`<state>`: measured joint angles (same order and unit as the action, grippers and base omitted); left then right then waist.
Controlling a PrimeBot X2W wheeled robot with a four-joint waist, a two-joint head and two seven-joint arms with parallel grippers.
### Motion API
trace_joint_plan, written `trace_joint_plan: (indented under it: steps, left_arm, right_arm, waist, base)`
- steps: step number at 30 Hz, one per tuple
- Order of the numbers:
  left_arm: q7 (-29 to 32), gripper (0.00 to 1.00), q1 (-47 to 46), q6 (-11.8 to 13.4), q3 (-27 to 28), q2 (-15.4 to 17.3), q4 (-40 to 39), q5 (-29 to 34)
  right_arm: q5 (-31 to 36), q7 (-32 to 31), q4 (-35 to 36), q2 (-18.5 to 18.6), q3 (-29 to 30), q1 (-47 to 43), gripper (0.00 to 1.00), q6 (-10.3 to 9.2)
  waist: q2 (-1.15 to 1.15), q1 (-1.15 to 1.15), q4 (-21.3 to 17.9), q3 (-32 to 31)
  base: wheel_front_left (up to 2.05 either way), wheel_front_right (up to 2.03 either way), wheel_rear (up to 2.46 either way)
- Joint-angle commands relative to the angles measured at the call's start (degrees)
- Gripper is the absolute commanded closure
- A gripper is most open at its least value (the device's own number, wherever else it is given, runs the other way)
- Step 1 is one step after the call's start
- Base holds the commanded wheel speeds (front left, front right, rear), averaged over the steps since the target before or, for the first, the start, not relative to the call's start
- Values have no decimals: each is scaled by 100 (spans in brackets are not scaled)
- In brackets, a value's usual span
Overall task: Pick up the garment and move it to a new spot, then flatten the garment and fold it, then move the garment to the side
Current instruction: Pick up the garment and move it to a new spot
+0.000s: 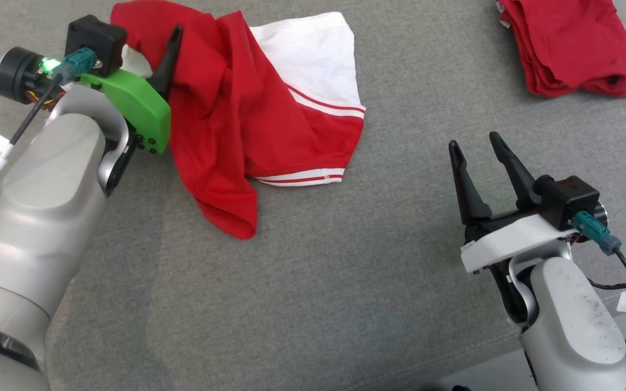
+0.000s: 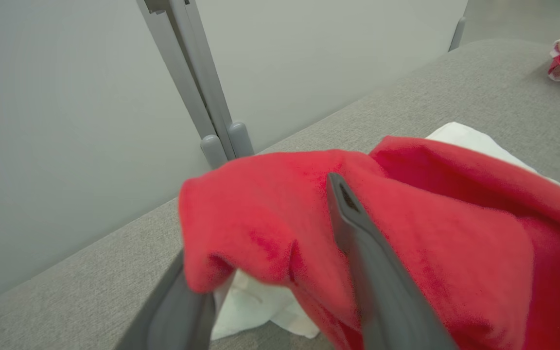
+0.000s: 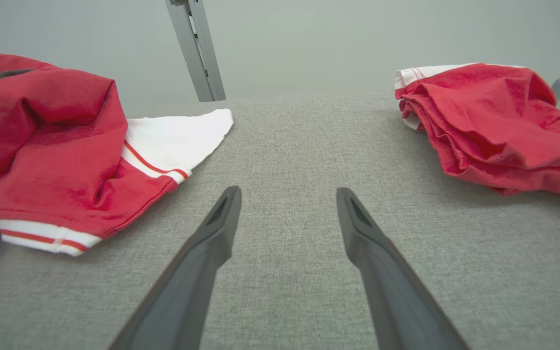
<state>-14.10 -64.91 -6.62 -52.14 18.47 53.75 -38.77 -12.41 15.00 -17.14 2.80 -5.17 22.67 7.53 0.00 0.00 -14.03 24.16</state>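
While our left pincer (image 2: 265,233) stands spread with cloth draped over one finger, our right pincer (image 1: 475,142) gapes empty; the red-and-white garment (image 1: 226,125) lies crumpled on the grey desk (image 1: 345,271), well apart from a folded red pile (image 1: 574,49).

Matt cloth garment (image 1: 220,125), woven surface (image 1: 345,271)
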Motion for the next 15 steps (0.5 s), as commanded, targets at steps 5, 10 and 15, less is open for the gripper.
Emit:
trace_joint_plan:
  steps: [5,10,15]
  left_arm:
    - [-106,0,273,-37,310,-81,-44,-277]
    - [-111,0,707,-27,733,39,-564,-254]
    - [-110,0,1552,108,1286,59,-1292,-135]
  right_arm:
    - [145,26,-35,20,100,-30,0,-8]
    - [279,26,-64,19,214,-130,0,-8]
    - [421,26,-112,21,394,-297,0,-8]
  waist:
    - [0,0,253,-223]
    - [0,0,473,-505]
    - [0,0,752,-938]
  base:
    - [0,0,0]
    - [0,0,0]
    - [0,0,0]
